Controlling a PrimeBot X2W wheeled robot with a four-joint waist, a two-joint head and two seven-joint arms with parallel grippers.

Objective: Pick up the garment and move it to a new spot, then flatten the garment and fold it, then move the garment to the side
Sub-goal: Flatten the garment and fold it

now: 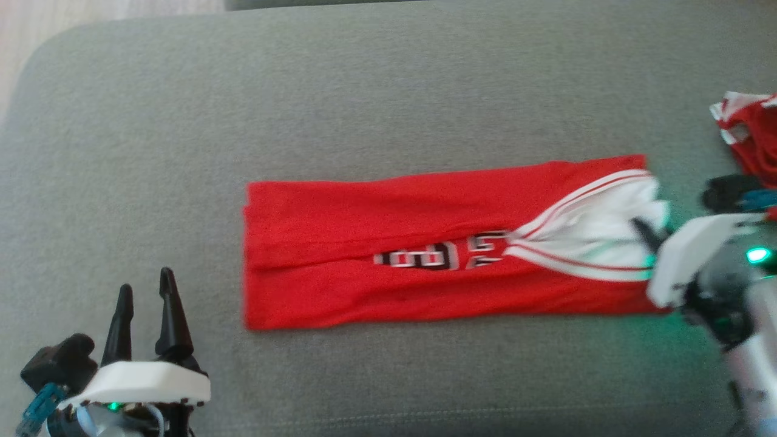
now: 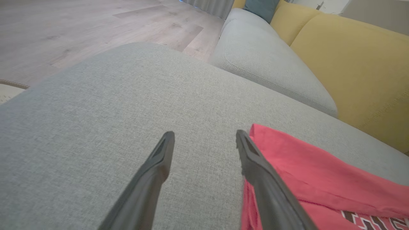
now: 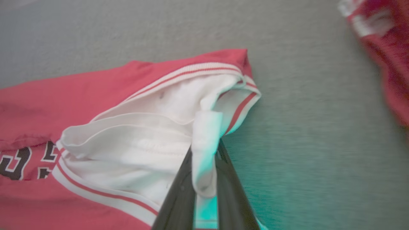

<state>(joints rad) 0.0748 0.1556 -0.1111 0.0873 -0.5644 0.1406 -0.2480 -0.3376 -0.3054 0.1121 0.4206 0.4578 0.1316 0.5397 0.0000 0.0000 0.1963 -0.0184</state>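
A wide grey sofa cushion [image 1: 388, 79] is seen from above. At the lower left, the left gripper [image 1: 145, 280] hovers over bare upholstery, its two dark fingers spread apart and holding nothing. Across the middle of the cushion lies the garment [image 1: 394, 255], a red jersey folded into a long flat band. Black-and-white lettering shows near its centre, and white striped trim runs along its right end. There, the right gripper [image 3: 206, 147] has its fingers pinched together on a fold of the jersey's white fabric. Further right, well apart, lies a second red-and-white garment [image 1: 753, 133].
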